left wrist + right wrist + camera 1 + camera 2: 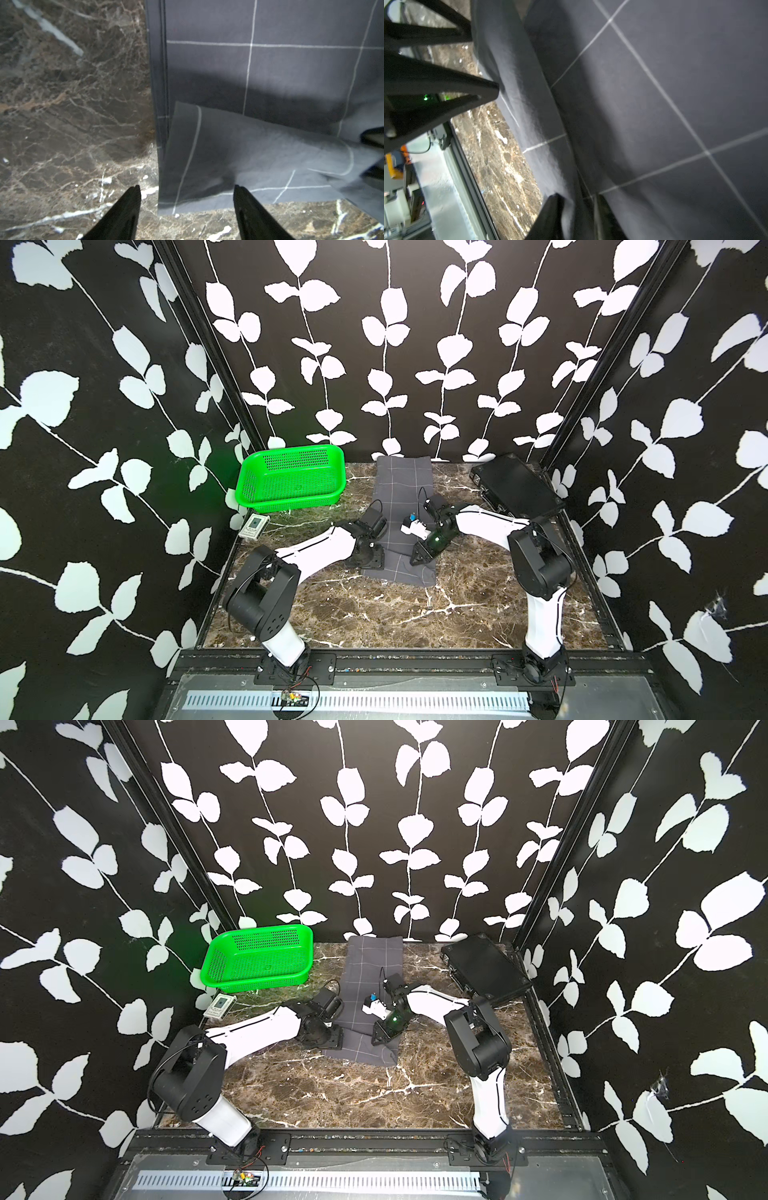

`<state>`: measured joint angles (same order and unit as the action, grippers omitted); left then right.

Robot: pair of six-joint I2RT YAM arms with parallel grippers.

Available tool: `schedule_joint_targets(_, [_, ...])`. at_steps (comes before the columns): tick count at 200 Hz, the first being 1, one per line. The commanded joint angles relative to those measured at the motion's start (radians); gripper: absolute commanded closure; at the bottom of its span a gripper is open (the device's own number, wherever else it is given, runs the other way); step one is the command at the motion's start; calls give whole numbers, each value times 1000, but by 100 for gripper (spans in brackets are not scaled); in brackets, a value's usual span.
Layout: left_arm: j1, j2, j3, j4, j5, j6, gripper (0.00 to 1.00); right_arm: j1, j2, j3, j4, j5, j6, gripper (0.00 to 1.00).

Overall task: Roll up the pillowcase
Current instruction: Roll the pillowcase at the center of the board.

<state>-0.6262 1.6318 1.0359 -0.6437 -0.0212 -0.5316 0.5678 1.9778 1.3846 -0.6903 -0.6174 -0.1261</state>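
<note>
The marble table [374, 614] is taken up mainly by the pillowcase [401, 485], which is laid as a long strip from the middle of the back edge toward the table's centre. Most of its length is seen flat and unrolled in both top views. Only the near end is lifted and turned over on itself in a loose first fold, so the task is judged to be at its very start, with nearly the whole roll left to be made. A green basket [291, 481] is set at the back left corner and a flat black case [515, 485] at the back right corner, both apart from the cloth. The left gripper [186, 187] is held wide open and empty, low over the near left corner of the cloth, with one finger over bare marble. The right gripper [577, 196] is placed at the near right part of the fold, with cloth between its slightly parted jaws. Whether that cloth is clamped or let go cannot be told, as the wrist view is blurred there.
</note>
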Motion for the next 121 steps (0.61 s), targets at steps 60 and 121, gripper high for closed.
schedule_joint_targets(60, [23, 62, 65, -33, -12, 58, 29, -6, -365, -322, 79, 229, -3, 53])
schedule_joint_targets(121, [33, 66, 61, -47, -14, 54, 30, -4, -293, -299, 166, 272, 3, 69])
